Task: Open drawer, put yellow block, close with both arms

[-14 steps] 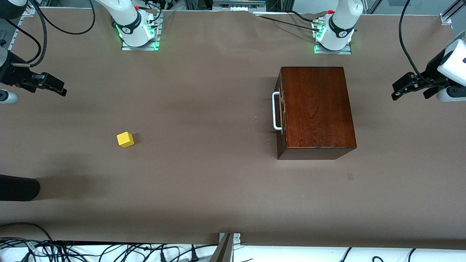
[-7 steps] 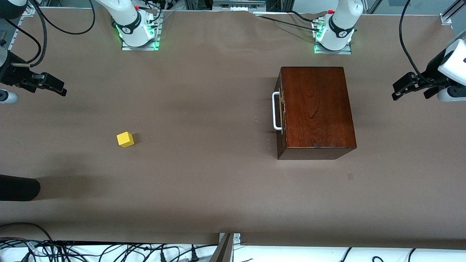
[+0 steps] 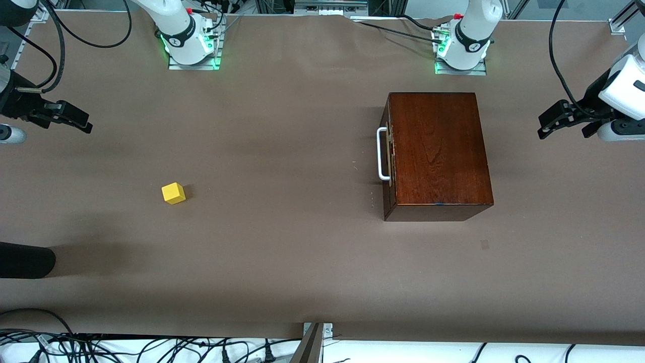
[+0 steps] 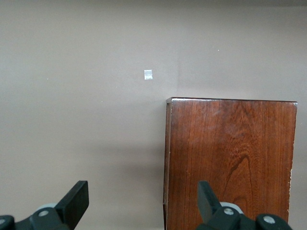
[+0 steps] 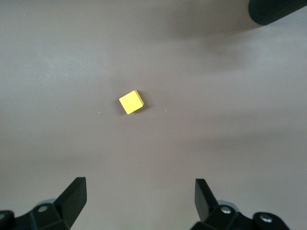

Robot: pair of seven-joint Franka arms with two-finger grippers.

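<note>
The dark mahogany box (image 3: 441,151) stands near the left arm's base. Its drawer (image 3: 387,151) is shut, and the white bar handle (image 3: 382,154) faces the right arm's end of the table. The yellow block (image 3: 173,193) lies on the table toward the right arm's end, also in the right wrist view (image 5: 131,102). My left gripper (image 3: 546,126) is open and empty, up over the table beside the box at the left arm's end; its wrist view shows the box top (image 4: 230,158). My right gripper (image 3: 80,122) is open and empty, over the table's right-arm end, apart from the block.
A black cylinder (image 3: 25,259) juts in at the right arm's end, nearer the front camera than the block, and also shows in the right wrist view (image 5: 278,10). A small grey mark (image 3: 485,244) lies on the brown table cover (image 3: 282,151). Cables run along the table's edges.
My left gripper has shifted slightly toward the box. The right arm, the block and the box have not moved.
</note>
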